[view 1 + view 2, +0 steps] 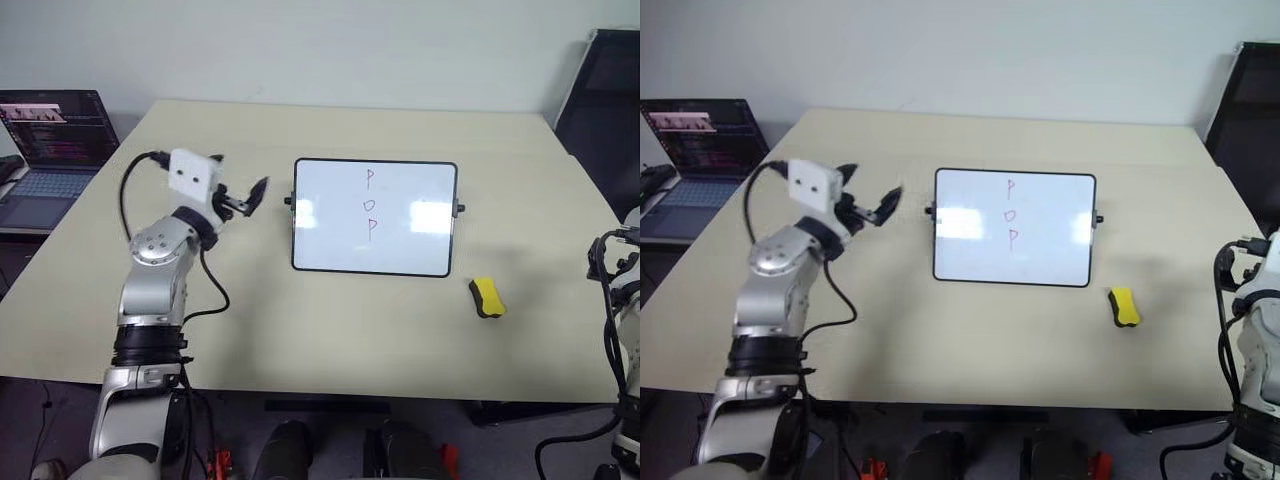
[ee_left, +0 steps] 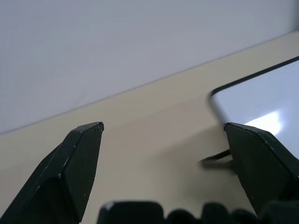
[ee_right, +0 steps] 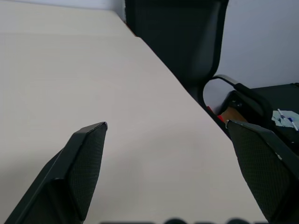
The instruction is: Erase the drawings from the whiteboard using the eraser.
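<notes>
Quickly, by item:
eraser (image 1: 487,297): small yellow block on a dark base, lying on the table (image 1: 330,330) near the front right corner of the whiteboard (image 1: 410,235), apart from it, untouched.
eraser handling: likely light and firm on top, with a softer wiping base; smooth rounded sides could slip, so pinch across the short width of the yellow body, base facing down.
whiteboard: propped up at the table centre, black frame, small knobs on both short sides; glossy and probably light, so it may slide under wiping unless steadied.
drawings (image 1: 370,204): faint P, O, P in a column, down the board's middle, all intact.
left gripper (image 1: 252,196): jaws spread apart, nothing between them, raised above the table just beside the board's left edge; left wrist view has the board's corner beside one finger (image 2: 261,158).
right gripper (image 3: 166,133): jaws spread wide, empty, over bare table near its right edge with a black chair (image 3: 187,42) beyond; not at the eraser yet.
laptop (image 1: 50,140): open on the far left, off the table, not involved.
</notes>
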`<state>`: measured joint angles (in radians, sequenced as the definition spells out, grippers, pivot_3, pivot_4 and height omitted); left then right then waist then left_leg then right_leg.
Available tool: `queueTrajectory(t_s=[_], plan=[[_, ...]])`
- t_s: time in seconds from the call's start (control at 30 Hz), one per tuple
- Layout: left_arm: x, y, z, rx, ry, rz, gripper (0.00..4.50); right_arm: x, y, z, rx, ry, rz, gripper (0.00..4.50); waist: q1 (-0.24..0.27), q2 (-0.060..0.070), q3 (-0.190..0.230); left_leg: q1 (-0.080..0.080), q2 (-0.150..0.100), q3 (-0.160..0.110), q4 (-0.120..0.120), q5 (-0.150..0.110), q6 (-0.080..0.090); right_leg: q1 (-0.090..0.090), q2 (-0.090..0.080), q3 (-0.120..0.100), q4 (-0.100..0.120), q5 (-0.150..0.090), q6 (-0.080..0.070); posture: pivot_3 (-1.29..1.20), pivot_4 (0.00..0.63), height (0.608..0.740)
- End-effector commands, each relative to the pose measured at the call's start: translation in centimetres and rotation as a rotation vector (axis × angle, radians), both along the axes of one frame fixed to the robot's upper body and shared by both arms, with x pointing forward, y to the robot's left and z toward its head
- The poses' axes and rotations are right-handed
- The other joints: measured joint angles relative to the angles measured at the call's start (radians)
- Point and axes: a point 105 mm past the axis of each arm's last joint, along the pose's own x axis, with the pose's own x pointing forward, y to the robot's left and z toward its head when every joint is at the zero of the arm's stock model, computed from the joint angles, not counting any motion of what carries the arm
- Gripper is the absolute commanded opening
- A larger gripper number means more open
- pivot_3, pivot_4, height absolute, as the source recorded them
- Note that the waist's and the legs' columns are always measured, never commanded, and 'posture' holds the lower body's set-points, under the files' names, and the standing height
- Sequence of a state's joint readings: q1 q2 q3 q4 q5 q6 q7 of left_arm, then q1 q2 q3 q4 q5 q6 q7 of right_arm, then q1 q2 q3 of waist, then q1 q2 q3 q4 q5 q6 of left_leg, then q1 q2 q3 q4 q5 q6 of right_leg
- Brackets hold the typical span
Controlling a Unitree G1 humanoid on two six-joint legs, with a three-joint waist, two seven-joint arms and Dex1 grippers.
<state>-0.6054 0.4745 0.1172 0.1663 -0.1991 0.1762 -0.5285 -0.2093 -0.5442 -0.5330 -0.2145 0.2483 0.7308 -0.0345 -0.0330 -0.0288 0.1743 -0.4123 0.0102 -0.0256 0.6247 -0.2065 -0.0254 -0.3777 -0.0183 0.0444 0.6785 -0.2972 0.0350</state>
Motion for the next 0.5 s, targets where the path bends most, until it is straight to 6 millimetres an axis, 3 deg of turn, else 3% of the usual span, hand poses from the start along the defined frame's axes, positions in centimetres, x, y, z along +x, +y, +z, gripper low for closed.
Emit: queueTrajectory(t_s=[0.03, 0.27, 0.5], plan=[[-1.5, -4.4, 1.4, -0.016, 0.000, -0.259, 4.50, -0.3, 1.8, 1.6, 0.008, 0.036, 0.079, 4.45, -0.001, 0.000, 0.000, 0.000, 0.000, 0.000, 0.000, 0.000, 0.000, 0.000, 0.000, 0.000, 0.000, 0.000, 0.000, 0.00, 0.150, 0.740], [-4.7, -9.6, 0.4, -0.011, 0.102, -0.665, 4.50, -0.1, 5.5, 2.2, 0.111, 0.159, 0.206, 4.45, 0.000, 0.000, 0.000, -0.003, 0.000, 0.000, 0.001, 0.000, 0.000, -0.003, 0.001, 0.000, 0.001, 0.000, 0.000, 0.00, 0.150, 0.740], [-6.4, -11.2, -1.9, 0.072, 0.181, -0.868, 4.50, 0.0, 9.2, 2.3, 0.181, 0.279, 0.331, 4.45, 0.001, 0.000, 0.000, -0.004, 0.000, 0.000, 0.001, 0.000, 0.000, -0.003, 0.001, -0.001, 0.000, 0.000, 0.000, 0.00, 0.150, 0.740]])
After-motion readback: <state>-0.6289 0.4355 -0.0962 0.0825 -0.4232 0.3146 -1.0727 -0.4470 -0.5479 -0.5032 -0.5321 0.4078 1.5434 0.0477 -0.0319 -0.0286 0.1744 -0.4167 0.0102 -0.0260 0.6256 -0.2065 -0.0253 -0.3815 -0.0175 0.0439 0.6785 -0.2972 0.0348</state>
